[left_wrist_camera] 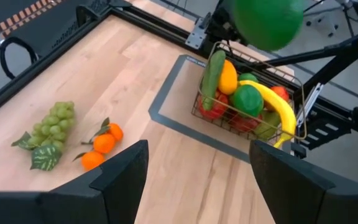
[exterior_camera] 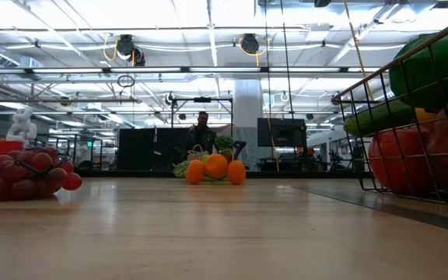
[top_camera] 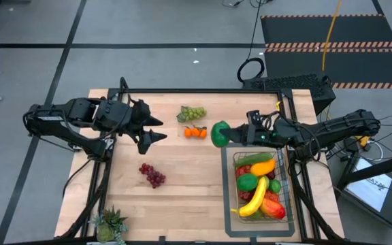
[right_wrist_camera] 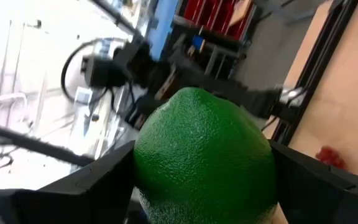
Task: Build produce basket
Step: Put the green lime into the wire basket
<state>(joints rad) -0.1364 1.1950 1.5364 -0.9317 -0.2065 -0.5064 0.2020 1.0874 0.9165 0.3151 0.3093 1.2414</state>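
Right gripper (top_camera: 231, 135), centre-right of the high view, clamps a green fruit beside the heaped basket (top_camera: 286, 197); released there, it may roll off; left gripper (top_camera: 152, 129) hangs wide, empty.

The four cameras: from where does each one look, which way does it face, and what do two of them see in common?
High view: above the table, straight down; both arms, left gripper empty, right gripper holding the green fruit beside the basket.
Low view: table height, level across; no arm, oranges, red grapes and the basket.
Left wrist view: past its own open fingers, toward the basket.
Right wrist view: its own fingers around the green fruit.
Shared: high and left wrist views both show green grapes, oranges and basket.
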